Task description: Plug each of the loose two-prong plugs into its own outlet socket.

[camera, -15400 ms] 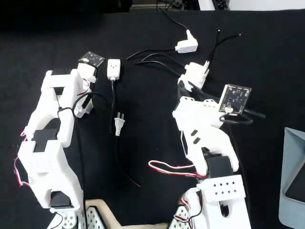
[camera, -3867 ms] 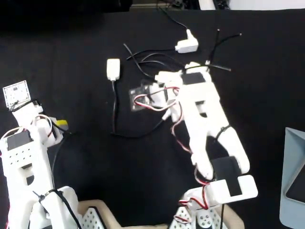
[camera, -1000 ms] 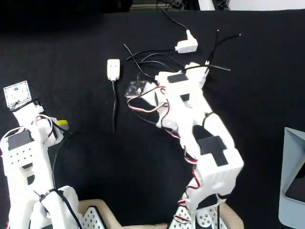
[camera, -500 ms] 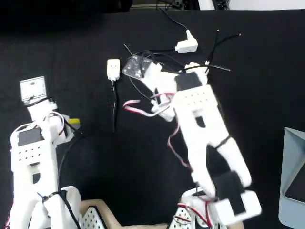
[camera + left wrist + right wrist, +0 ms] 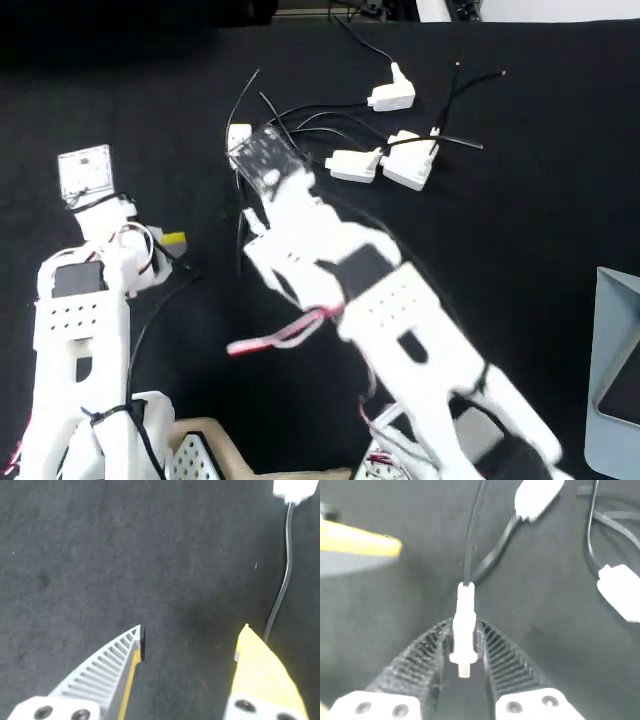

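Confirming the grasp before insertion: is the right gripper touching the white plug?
Touching. The right wrist view shows the right gripper clamping the white plug between its fingers, with no gap on either side.

Plug (image 5: 464, 605) & sockets (image 5: 391, 96) white, cord (image 5: 474, 525) black. Tabletop (image 5: 560, 200) black. Left gripper (image 5: 192, 630) yellow + ribbed grey; right gripper (image 5: 464, 630) ribbed dark grey.

Soft, even light falls from overhead. The matte black counter (image 5: 150, 80) swallows shadows and gives no glare, and it looks paler in the wrist views. The right arm (image 5: 400, 320) and the plug (image 5: 465, 605) in the right end effector (image 5: 463, 632) bloom bright white. A faint shadow lies beneath the left end effector (image 5: 192, 630).
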You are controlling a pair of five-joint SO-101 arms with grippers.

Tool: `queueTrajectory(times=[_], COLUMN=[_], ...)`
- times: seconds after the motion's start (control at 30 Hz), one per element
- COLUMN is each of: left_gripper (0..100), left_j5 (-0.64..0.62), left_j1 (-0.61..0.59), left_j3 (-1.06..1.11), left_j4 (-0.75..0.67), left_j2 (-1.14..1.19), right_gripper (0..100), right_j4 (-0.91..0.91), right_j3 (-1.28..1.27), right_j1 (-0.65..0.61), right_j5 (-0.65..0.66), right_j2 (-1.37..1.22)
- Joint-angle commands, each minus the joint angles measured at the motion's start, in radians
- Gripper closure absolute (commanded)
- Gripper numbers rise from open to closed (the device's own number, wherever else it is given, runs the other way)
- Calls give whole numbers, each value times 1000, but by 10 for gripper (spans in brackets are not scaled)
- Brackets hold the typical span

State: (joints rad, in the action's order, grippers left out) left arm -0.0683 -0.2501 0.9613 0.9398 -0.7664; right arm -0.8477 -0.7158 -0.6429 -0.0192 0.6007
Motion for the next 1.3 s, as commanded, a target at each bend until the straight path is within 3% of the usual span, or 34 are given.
queueTrajectory(times=[0.0, 0.2, 0.5, 0.8, 1.03, 1.27], left_gripper=[701, 701, 701, 701, 701, 701], left_j5=[-52, -55, -163, -181, -146, -130], left_j1=[21, 110, 222, 309, 446, 381], left_j3=[-91, -101, -143, -174, -111, -114], left_j4=[-21, -89, -89, 51, 114, 129], left_j2=[-21, -11, -21, -198, -391, -414], right_gripper=[987, 987, 987, 987, 987, 987], right_j4=[215, 242, 242, 244, 242, 242], right_j3=[-162, -300, -414, -426, -435, -435], right_j1=[-32, -71, -104, -103, -103, -46], right_j5=[-40, -40, -38, -38, -38, -38], right_j2=[163, 367, 509, 513, 513, 519])
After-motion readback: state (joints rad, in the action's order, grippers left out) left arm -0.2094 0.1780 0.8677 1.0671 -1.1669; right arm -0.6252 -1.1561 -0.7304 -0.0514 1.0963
